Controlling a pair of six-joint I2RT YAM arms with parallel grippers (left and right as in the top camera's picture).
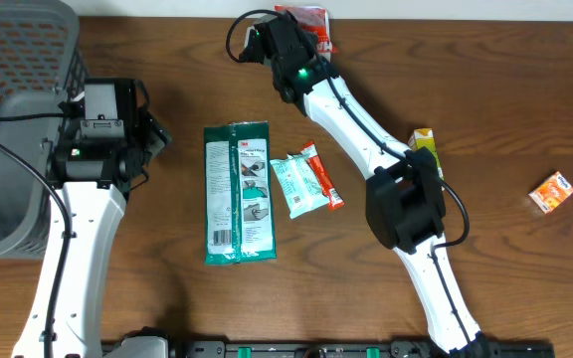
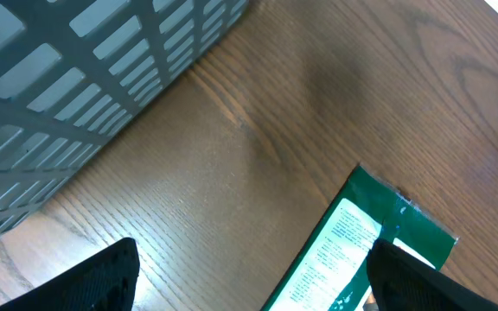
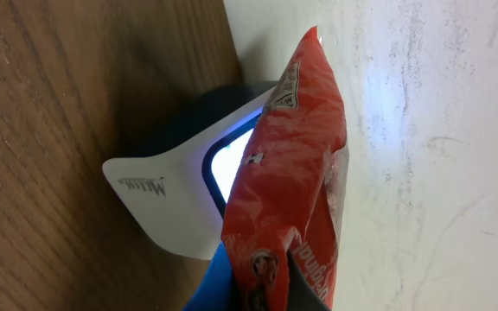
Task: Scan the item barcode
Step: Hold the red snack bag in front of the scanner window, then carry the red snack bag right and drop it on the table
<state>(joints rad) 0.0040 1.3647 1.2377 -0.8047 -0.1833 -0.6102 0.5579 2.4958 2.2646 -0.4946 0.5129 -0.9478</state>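
right gripper (image 3: 262,289) is clamped tight on a red snack bag (image 3: 296,173), holding it just in front of the lit window of a white barcode scanner (image 3: 167,212) at the tabletop's (image 3: 59,104) far edge. left gripper (image 2: 258,281) hangs wide open and holds nothing, between a grey basket (image 2: 76,86) and a green packet (image 2: 361,233).

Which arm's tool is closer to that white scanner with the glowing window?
Right. The right tool holds a red bag in front of the scanner; the left tool sits far off, open, beside the grey basket.
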